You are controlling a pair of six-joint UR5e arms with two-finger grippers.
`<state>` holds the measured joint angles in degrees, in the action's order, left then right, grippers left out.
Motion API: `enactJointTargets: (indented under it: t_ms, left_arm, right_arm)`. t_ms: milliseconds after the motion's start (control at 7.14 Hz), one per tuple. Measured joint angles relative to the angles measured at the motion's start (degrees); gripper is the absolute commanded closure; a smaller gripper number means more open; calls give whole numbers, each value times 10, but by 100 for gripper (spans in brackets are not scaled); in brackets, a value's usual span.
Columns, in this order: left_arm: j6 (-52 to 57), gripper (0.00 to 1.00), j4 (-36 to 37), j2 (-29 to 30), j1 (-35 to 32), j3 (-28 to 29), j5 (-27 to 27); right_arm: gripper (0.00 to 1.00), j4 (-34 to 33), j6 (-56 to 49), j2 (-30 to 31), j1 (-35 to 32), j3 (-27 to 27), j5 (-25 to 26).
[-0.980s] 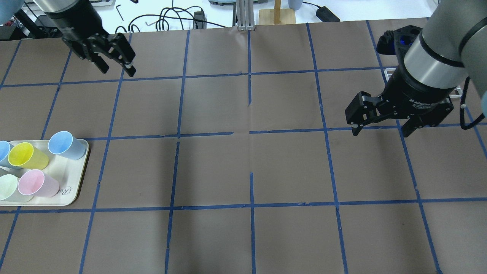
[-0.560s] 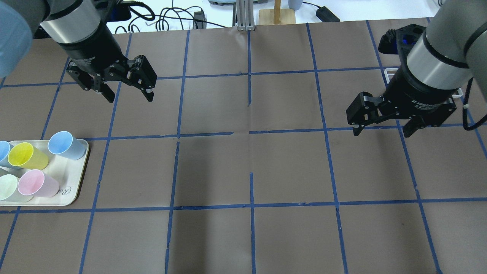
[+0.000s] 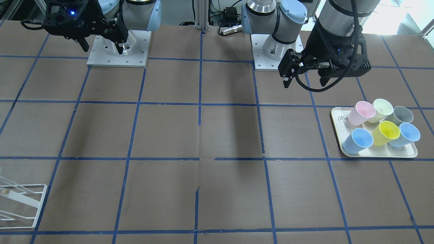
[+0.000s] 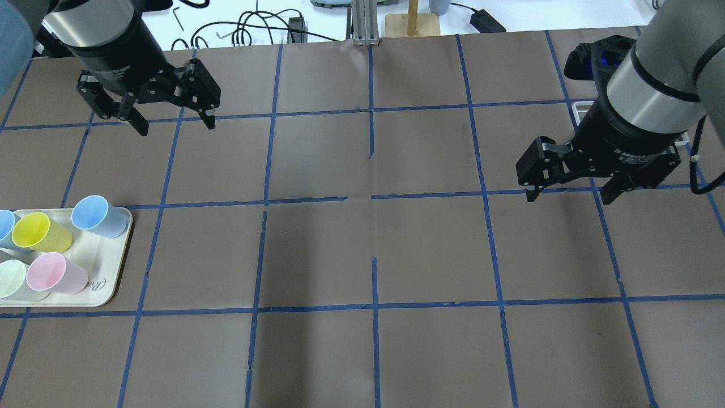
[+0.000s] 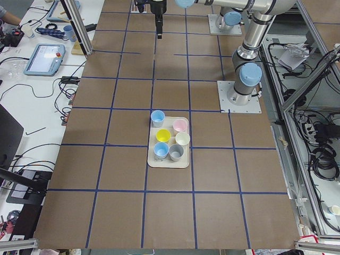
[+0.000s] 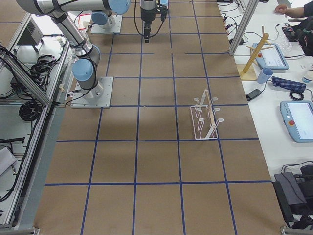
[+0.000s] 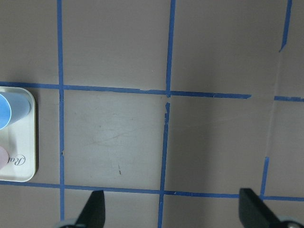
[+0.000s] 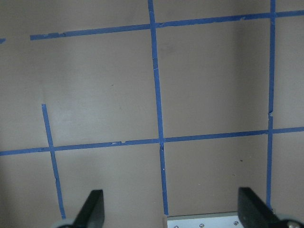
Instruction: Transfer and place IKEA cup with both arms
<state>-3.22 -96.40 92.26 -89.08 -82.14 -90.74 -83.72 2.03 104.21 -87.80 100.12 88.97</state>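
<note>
Several coloured cups stand on a cream tray at the robot's left end of the table. Two are blue: one at the corner towards the table's middle, one on the outer side. Their shades are close, and I cannot tell which is the pale icy-blue IKEA cup. My left gripper is open and empty, hovering beyond the tray. Its wrist view shows the tray edge and the near blue cup. My right gripper is open and empty above the table's right side.
The yellow, pink, pale green and grey cups share the tray. A white wire rack stands at the robot's right end. A wooden stand and cables lie beyond the far edge.
My left gripper came forward over the table and turned, then shifted slightly left, staying open. My right gripper has barely moved. The cups have not moved.
</note>
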Motion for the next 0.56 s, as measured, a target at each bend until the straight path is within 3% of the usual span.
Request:
enactJointTargets:
  t_ms: [560]
  left_arm:
    - [14, 0, -4, -9, -3, -14, -2]
  right_arm:
    - [0, -2, 0, 1, 0, 0, -1]
